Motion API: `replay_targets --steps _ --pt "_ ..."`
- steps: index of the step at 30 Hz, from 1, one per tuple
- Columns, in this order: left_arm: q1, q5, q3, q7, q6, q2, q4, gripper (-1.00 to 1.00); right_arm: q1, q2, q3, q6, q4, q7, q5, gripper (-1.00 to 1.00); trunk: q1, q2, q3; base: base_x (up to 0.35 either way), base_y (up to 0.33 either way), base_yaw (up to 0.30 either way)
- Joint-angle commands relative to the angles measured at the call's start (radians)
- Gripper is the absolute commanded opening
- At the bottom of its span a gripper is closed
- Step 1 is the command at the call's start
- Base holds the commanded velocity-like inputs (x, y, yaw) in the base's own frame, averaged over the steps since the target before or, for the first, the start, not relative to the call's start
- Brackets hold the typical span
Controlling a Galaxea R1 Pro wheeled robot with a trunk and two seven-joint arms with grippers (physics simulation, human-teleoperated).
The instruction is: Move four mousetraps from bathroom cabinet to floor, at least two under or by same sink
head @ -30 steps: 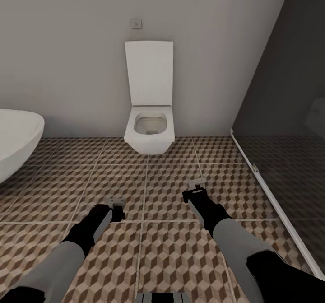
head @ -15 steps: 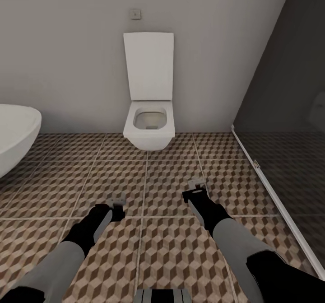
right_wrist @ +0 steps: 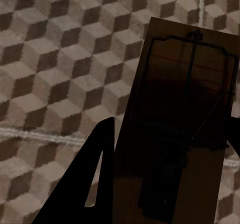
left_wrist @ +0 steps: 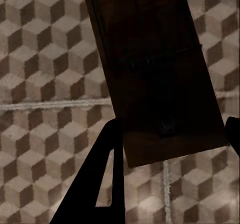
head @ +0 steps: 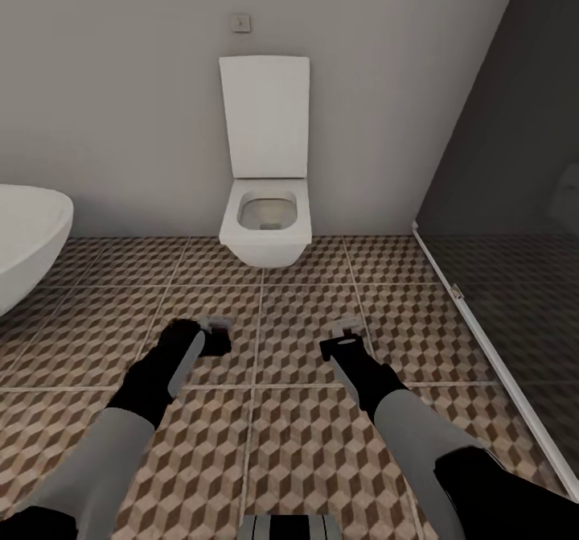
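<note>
While both arms reach out low over the bathroom floor (head: 305, 443), each pincer grips a mousetrap. The left pincer (head: 215, 335) is clenched on a mousetrap (left_wrist: 155, 68), and its long side runs straight out between the fingers (left_wrist: 100, 179). The right pincer (head: 344, 339) grips the other mousetrap (right_wrist: 185, 129) the same way, wire side up. Those close looks come from the wrist views; from the head the traps are too small to make out. Farther off, a white toilet (head: 266, 226) with its lid up hangs on the wall. A white bathtub (head: 28, 234) sits at the left, and a dark shower (head: 515, 282) at the right.
</note>
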Motion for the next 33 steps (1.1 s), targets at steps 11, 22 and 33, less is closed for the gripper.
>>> replay_targets --steps 11,22,33 --pt "-0.218 0.009 -0.003 0.071 0.03 -0.012 0.101 -1.0 0.0 0.0 0.005 0.006 -0.001 -0.003 -0.001 -1.0 0.0 0.0 -0.001 0.0 0.0 0.0" --pt "-0.369 0.011 -0.003 0.145 0.029 -0.057 0.317 -1.0 0.0 0.0 0.005 0.006 -0.001 -0.003 -0.001 -1.0 0.0 0.0 -0.001 0.0 0.0 0.0" --pt "-0.372 0.009 -0.006 0.007 -0.153 -0.055 0.546 -1.0 -0.001 0.0 0.005 0.006 -0.001 -0.003 0.001 -1.0 0.0 0.0 -0.001 0.0 0.0 0.0"
